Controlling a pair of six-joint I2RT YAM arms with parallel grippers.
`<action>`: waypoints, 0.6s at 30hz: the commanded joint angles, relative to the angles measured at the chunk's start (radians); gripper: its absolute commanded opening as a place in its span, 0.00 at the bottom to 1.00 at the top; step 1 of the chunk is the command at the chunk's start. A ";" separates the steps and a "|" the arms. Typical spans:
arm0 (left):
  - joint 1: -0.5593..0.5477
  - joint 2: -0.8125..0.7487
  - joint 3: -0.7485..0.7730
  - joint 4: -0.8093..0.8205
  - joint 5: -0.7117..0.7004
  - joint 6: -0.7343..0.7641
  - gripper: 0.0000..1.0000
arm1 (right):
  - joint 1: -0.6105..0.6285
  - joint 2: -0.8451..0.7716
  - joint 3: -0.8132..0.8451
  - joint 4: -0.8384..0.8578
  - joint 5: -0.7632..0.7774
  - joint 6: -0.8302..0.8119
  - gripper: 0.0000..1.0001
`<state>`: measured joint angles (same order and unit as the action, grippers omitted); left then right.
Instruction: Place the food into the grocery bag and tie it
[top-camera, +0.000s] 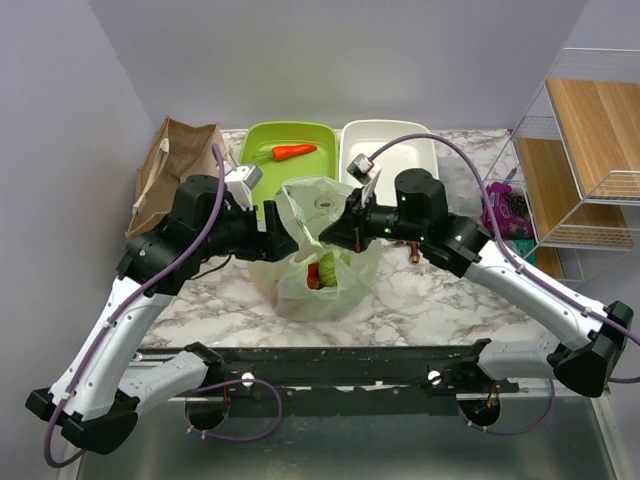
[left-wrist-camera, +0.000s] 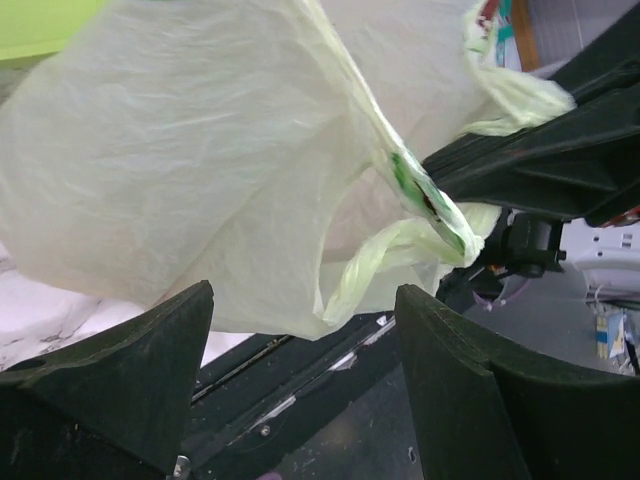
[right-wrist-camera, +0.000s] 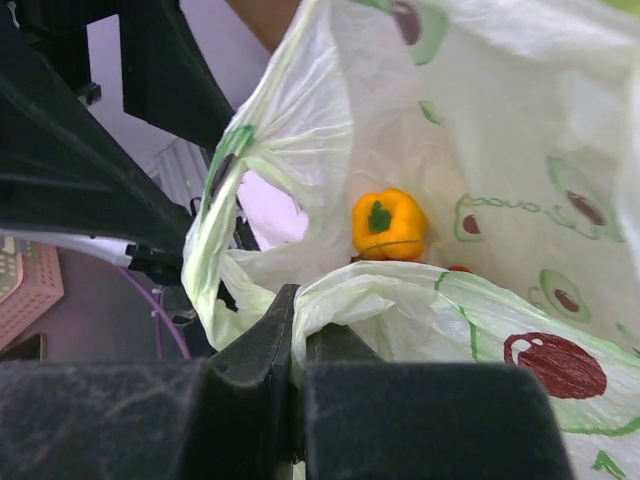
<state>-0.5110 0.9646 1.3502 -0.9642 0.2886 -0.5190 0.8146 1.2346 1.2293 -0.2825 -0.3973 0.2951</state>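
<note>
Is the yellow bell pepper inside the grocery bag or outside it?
Inside. The right wrist view looks into the grocery bag, and the yellow bell pepper lies within its printed walls.

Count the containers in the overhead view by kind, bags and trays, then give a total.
Bags: 2, the grocery bag and the brown paper bag
Trays: 2, the green tray and the white tray
Total: 4

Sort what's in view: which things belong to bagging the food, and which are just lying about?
Job: grocery bag; yellow bell pepper inside it; right pincer, shut on the bag's edge; left pincer, open by a handle.
Lying about: brown paper bag; green tray; white tray; wire shelf.
</note>
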 joint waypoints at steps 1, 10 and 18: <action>-0.075 0.017 -0.011 0.058 -0.039 0.033 0.74 | 0.055 0.057 0.028 0.094 -0.034 -0.018 0.01; -0.112 0.033 0.036 0.027 -0.099 0.029 0.74 | 0.128 0.074 0.008 0.251 -0.231 0.018 0.01; -0.112 0.057 0.203 -0.032 -0.091 0.033 0.75 | 0.132 0.055 -0.016 0.493 -0.227 0.151 0.01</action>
<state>-0.6178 0.9989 1.4620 -0.9947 0.2317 -0.4950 0.9211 1.3159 1.2091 0.0101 -0.5518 0.3626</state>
